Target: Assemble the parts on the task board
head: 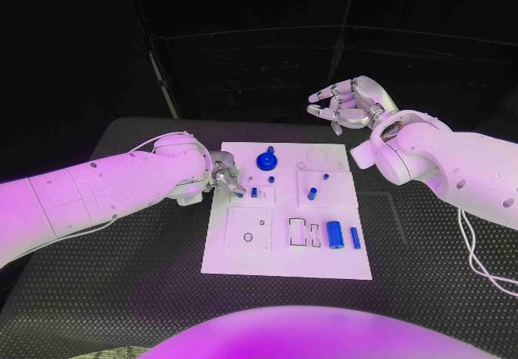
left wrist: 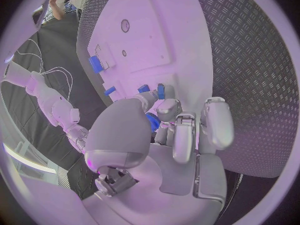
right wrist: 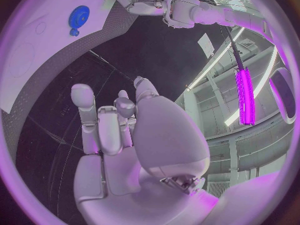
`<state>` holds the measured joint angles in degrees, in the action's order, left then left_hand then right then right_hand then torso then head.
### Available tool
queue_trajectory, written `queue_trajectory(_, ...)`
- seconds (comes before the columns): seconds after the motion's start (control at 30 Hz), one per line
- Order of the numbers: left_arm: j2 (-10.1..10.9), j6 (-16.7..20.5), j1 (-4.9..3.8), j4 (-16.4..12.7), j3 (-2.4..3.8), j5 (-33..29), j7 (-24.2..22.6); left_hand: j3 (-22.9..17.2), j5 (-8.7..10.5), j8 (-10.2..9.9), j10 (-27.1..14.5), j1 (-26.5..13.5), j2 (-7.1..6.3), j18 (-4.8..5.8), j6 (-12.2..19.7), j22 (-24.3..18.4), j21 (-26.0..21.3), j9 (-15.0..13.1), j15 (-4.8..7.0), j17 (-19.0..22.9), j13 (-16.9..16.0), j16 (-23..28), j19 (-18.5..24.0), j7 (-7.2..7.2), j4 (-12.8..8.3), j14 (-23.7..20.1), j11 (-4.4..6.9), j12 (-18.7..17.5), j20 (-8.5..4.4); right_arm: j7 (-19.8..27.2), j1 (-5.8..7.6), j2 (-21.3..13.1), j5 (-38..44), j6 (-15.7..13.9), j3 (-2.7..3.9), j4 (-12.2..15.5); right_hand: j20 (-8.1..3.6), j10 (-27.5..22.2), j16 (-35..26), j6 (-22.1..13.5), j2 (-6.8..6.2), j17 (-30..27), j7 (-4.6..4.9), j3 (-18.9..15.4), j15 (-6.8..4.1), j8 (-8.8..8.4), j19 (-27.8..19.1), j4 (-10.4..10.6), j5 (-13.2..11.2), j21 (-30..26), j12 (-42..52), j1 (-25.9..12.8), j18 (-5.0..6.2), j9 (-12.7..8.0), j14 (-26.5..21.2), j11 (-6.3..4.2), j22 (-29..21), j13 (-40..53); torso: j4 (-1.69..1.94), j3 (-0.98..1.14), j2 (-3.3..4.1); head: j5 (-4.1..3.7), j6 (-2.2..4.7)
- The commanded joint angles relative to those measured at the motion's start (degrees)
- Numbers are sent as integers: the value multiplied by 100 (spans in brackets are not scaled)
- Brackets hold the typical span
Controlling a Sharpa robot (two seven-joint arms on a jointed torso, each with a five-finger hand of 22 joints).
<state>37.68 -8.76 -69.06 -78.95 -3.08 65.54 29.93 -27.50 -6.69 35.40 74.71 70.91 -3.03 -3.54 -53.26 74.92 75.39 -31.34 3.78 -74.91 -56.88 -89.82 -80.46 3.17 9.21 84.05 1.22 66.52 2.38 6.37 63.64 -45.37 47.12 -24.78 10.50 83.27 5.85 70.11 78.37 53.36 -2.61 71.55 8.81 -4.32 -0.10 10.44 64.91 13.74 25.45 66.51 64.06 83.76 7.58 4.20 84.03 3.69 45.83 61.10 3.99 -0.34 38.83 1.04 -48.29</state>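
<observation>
White board: the task board (head: 248,258) lies in the middle of the black table (head: 119,299), long side running near to far.
Blue gear: a round blue gear (head: 266,160) sits on the far part of the board, left of centre; the right wrist view shows it as well (right wrist: 79,17).
Small pegs: a short blue peg (head: 254,192) stands just right of the left hand's fingertips; another blue peg (head: 311,194) stands further right, mid-board.
Near row: a thick blue cylinder (head: 336,234) and a thin blue pin (head: 355,237) lie side by side at the near right of the board.
Left hand: the left hand (head: 222,176) is at the board's left edge, fingers curled together, tips close to the short peg; whether they pinch anything I cannot tell.
Right hand: the right hand (head: 347,101) is raised beyond the board's far right corner, well apart from it, fingers loosely apart, holding nothing.
</observation>
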Motion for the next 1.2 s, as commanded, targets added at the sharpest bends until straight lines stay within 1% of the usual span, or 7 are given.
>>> queue_trajectory(0.03, -55, -330, 59, 6, -58, 11, 48, -632, 9, 46, 48, -114, -21, -47, -18, 162, 27, -5, 34, -1509, -12, -18, -50, -40, -595, 595, -3, 31, -2, 30, 9, -1, -7, 33, 3, 14, -16, 0, -29, -43, 36, 3, -9, 13, -51, 28, -12, 7, 33, -39, 20, 3, 78, -6, 174, -2, -6, 8, -1, 1, 0, -7, -18)
queue_trajectory(0.37, -91, -489, 58, 52, -71, 11, 60, -594, 15, 85, 94, -214, -24, -42, -82, 185, 42, -8, 49, -1509, -64, -18, -63, -71, -566, 595, 19, 77, -13, 30, 9, -1, -7, 38, 3, 14, -16, 0, -29, -43, 36, 3, -9, 13, -51, 28, -12, 7, 33, -39, 20, 3, 78, -6, 174, -2, -6, 8, 1, -1, -3, -19, -42)
queue_trajectory(0.73, -146, -430, 58, 143, -73, 11, 56, -552, 16, 109, 138, -314, 8, -33, -138, 219, 70, -2, 64, -1509, -106, -18, -86, -96, -515, 595, 40, 114, -26, 29, 9, 4, -7, 40, 3, 12, -16, 0, -29, -43, 36, 3, -9, 13, -51, 28, -12, 7, 33, -39, 20, 3, 78, -6, 174, -2, -6, 8, -1, 1, -4, -24, -47)
queue_trajectory(0.93, -179, -432, 58, 168, -73, 11, 50, -466, 16, 127, 246, -466, 28, -18, -222, 279, 125, 19, 85, -1509, -266, -18, -129, -135, -437, 595, 69, 236, -45, 28, 9, 5, -7, 41, 3, 10, -16, 4, -31, -40, 39, 3, -10, 16, -52, 36, -10, 9, 42, -42, 26, 3, 78, -5, 175, -3, -8, 12, 0, 3, -4, -29, -52)
queue_trajectory(1.03, -190, -438, 58, 175, -73, 11, 47, -425, 15, 124, 269, -532, 6, -14, -247, 294, 137, 32, 92, -1509, -297, -18, -140, -147, -418, 595, 78, 259, -52, 29, 9, 5, -7, 41, 3, 10, -16, 4, -31, -40, 39, 3, -10, 16, -52, 36, -10, 9, 42, -42, 26, 3, 78, -5, 175, -3, -8, 12, -1, 6, -3, -31, -53)
queue_trajectory(1.13, -199, -439, 58, 184, -72, 11, 45, -388, 14, 120, 293, -602, -9, -11, -274, 308, 148, 46, 99, -1509, -336, -18, -150, -158, -395, 595, 87, 285, -59, 29, 9, 5, -7, 41, 3, 10, -16, 4, -31, -40, 39, 3, -10, 16, -52, 36, -10, 9, 42, -42, 26, 3, 78, -5, 175, -3, -8, 12, -1, 1, -3, -36, -50)
queue_trajectory(1.2, -205, -437, 58, 193, -72, 11, 44, -371, 14, 118, 304, -637, -12, -10, -287, 313, 151, 53, 102, -1509, -354, -18, -154, -162, -382, 595, 91, 297, -63, 29, 9, 3, -7, 41, 3, 12, -16, 4, -31, -40, 39, 3, -10, 16, -52, 36, -10, 9, 42, -42, 26, 3, 78, -5, 175, -3, -8, 12, 0, 3, -3, -38, -52)
